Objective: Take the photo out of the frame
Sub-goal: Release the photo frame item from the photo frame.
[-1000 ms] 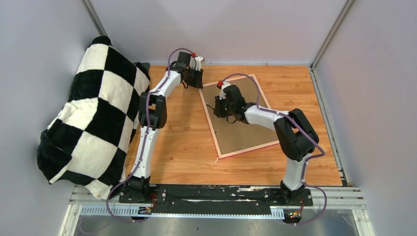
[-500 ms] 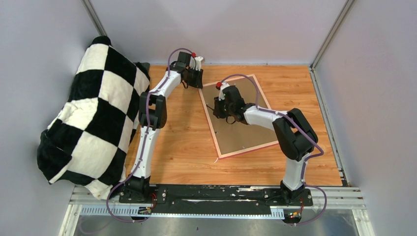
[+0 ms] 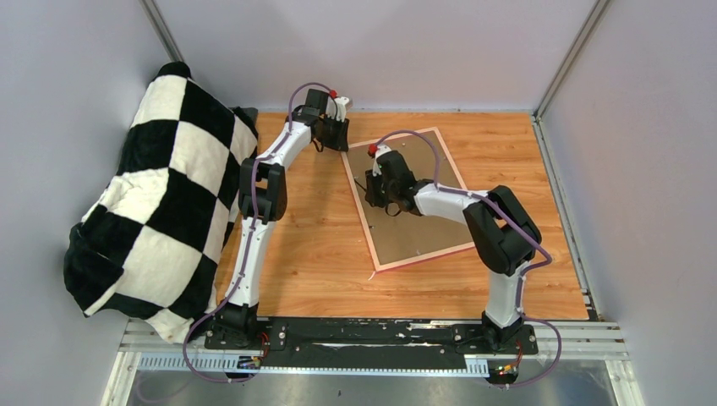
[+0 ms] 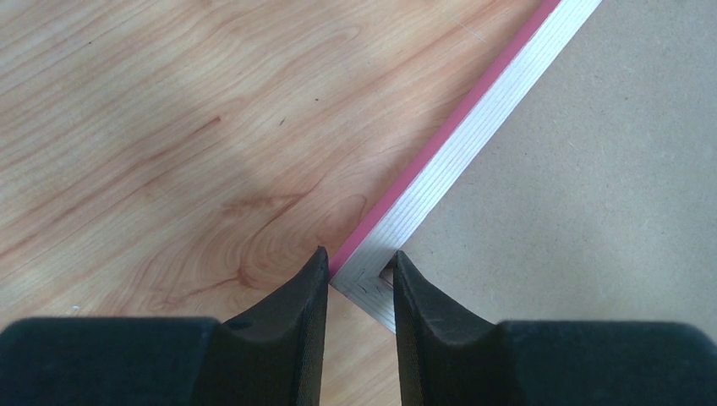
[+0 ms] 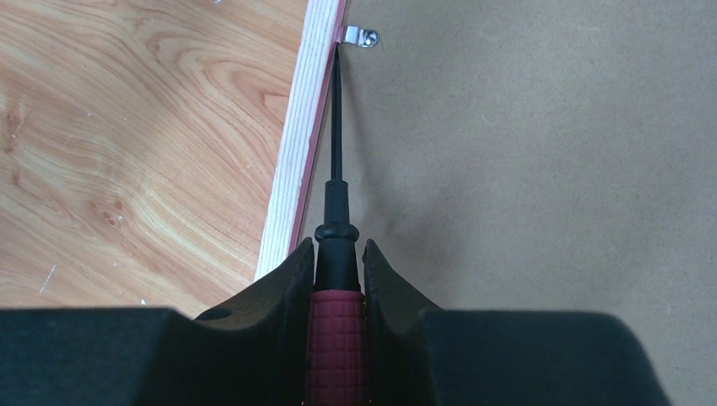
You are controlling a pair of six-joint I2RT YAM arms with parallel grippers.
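Top external view gives you the frame lying face down on the wooden counter, its pink border around a plain brown backing board that faces up; the photo cannot be seen in any view. Your left hand is at the frame's far left corner. In the left wrist view, that hand has its two fingers straddling the corner of the frame, one against the pink outer edge and one at the inner edge by the backing board, pinching the rail between them. Your right hand is over the frame's left side. In the right wrist view, this hand is clamped on a red-handled screwdriver, whose tip meets a small metal clip where the frame borders the backing board. A black-and-white checkered cushion sits well left of the frame.
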